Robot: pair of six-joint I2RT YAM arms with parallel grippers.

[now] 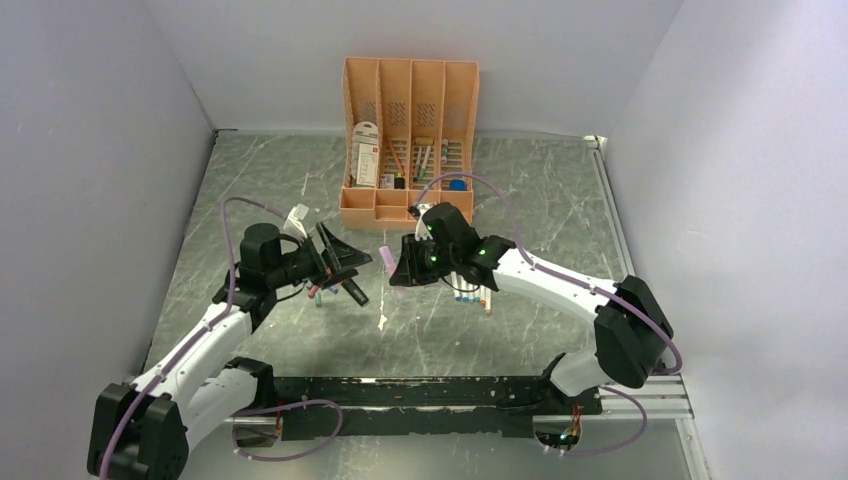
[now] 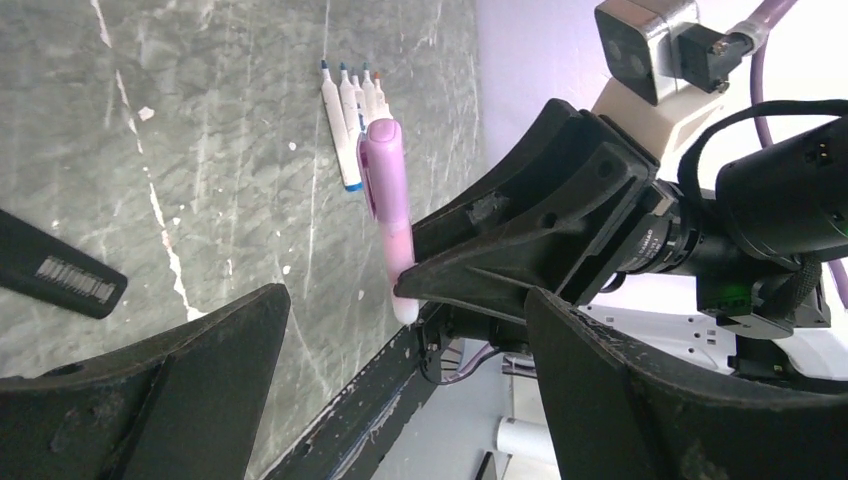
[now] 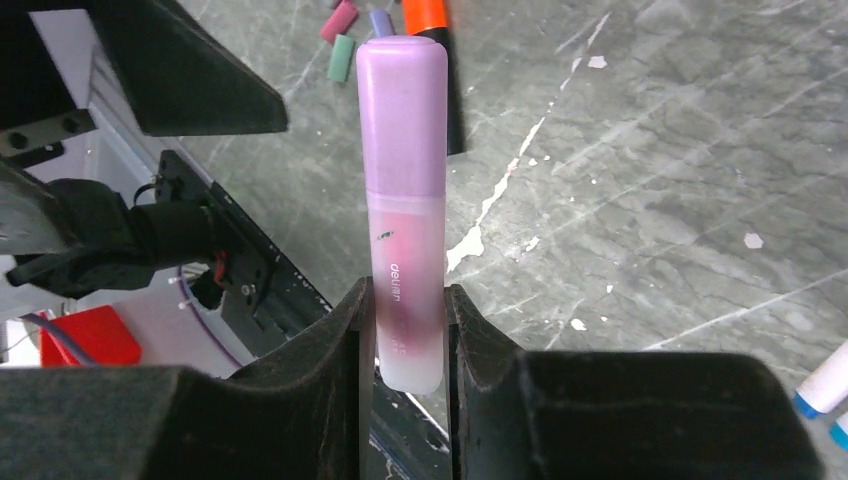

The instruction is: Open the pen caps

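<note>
My right gripper [image 3: 405, 300] is shut on the lower body of a pink highlighter [image 3: 405, 270] and holds it above the table; its purple cap [image 3: 402, 100] is on and points toward the left arm. The highlighter also shows in the left wrist view [image 2: 385, 190] and the top view [image 1: 385, 258]. My left gripper [image 1: 345, 258] is open and empty, its jaws spread wide just left of the cap, not touching it. Loose pink [image 3: 338, 20] and green [image 3: 342, 50] caps lie on the table beside a black-bodied highlighter with an orange cap [image 3: 425, 12].
Several uncapped white markers [image 2: 350, 110] lie in a row under the right arm [image 1: 470, 293]. A black marker [image 2: 55, 275] lies near the left gripper. A peach desk organizer [image 1: 410, 130] stands at the back centre. A black rail [image 1: 420, 395] runs along the near edge.
</note>
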